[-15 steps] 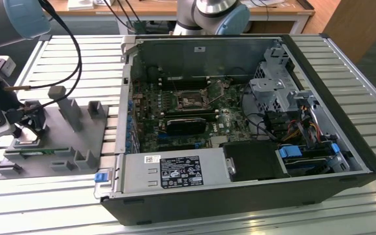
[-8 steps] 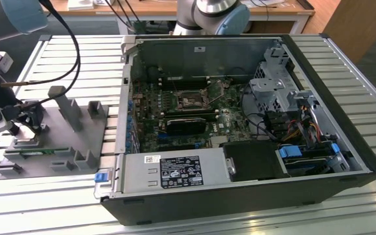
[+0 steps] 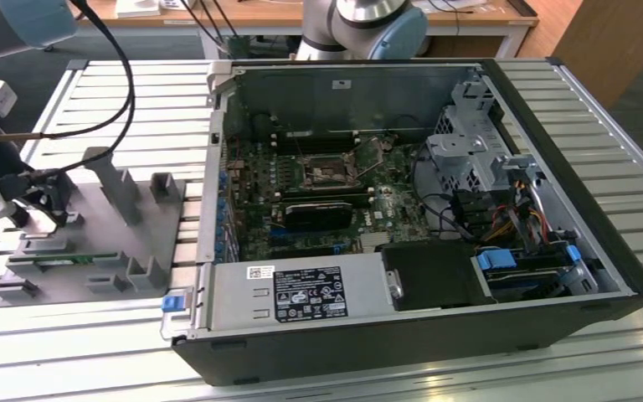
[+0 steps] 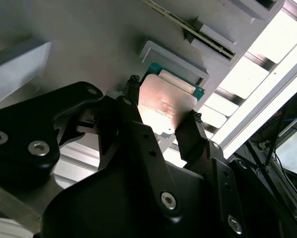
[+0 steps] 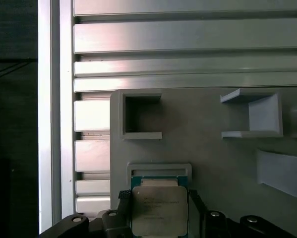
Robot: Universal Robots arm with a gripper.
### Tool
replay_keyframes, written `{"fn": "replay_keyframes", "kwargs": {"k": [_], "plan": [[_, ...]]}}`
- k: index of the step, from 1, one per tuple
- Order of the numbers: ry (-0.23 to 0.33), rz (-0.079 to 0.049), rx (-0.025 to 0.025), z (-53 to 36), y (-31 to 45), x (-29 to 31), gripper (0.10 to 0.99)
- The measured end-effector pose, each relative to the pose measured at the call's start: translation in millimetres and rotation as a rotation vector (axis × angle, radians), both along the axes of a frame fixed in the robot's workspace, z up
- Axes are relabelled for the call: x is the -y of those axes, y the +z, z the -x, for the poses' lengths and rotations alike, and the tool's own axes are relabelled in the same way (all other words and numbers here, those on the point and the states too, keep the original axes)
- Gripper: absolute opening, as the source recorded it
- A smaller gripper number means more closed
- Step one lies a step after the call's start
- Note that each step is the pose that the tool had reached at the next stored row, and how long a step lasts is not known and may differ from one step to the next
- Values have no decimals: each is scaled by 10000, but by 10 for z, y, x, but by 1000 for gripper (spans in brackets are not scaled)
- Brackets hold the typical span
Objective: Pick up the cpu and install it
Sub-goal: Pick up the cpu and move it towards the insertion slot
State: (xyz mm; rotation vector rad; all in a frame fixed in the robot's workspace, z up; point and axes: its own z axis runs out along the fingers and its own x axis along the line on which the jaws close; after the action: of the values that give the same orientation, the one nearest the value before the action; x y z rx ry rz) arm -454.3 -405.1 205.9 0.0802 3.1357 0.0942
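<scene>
Exterior view: slatted aluminium table (image 3: 120,109) with an open computer case (image 3: 411,352) lying on it. The dark square motherboard socket (image 3: 327,172) is exposed inside the case. Toward the exterior view's left, beside the case, sits a grey fixture plate (image 3: 131,230) with upright holders. A long green memory stick (image 3: 59,261) lies in a slot near the plate's front edge. The gripper (image 3: 44,205) is low over the fixture plate's far-left part, well apart from the socket. The cpu cannot be made out from here.

Second wrist view: the cpu (image 4: 165,106) lies between the two black fingers (image 4: 195,129), silver top facing the camera and green board edge showing on the far side. One fingertip lies against each of two opposite edges, so the cpu reads as pinched between them. It sits at a shallow grey nest (image 4: 173,54) on the fixture plate. Cannot tell whether it rests in the nest or is raised off it.

First wrist view: same relation. The cpu (image 5: 159,210) is centred between the fingers (image 5: 123,201), which flank it closely with no visible gap. The nest's raised rim (image 5: 158,168) is just beyond the chip. A square pocket (image 5: 141,116) and an open bracket (image 5: 252,114) stand farther out on the plate, with table slats beyond.
</scene>
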Motion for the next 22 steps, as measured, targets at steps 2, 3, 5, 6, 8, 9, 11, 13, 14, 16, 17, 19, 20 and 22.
{"fn": "replay_keyframes", "kwargs": {"k": [2, 3, 5, 6, 8, 9, 11, 13, 14, 16, 17, 19, 20, 22], "plan": [[0, 0, -2, 0, 50, 0, 541], [0, 0, 0, 0, 74, 0, 541], [0, 0, 0, 0, 117, 0, 541], [0, 0, -1, 0, 135, 0, 541], [1, 0, 0, 0, 159, 0, 541], [1, 0, -1, 0, 167, 0, 541], [1, 0, -1, 0, 179, 0, 541], [1, 0, 0, 0, 189, 0, 541], [1, 0, -1, 0, 194, 0, 541], [0, 0, 0, 0, 202, 0, 541], [0, 0, -2, 0, 208, 0, 541], [1, 0, -1, 0, 217, 0, 541], [0, 0, -2, 0, 223, 0, 541], [0, 0, -1, 0, 232, 0, 541]]}}
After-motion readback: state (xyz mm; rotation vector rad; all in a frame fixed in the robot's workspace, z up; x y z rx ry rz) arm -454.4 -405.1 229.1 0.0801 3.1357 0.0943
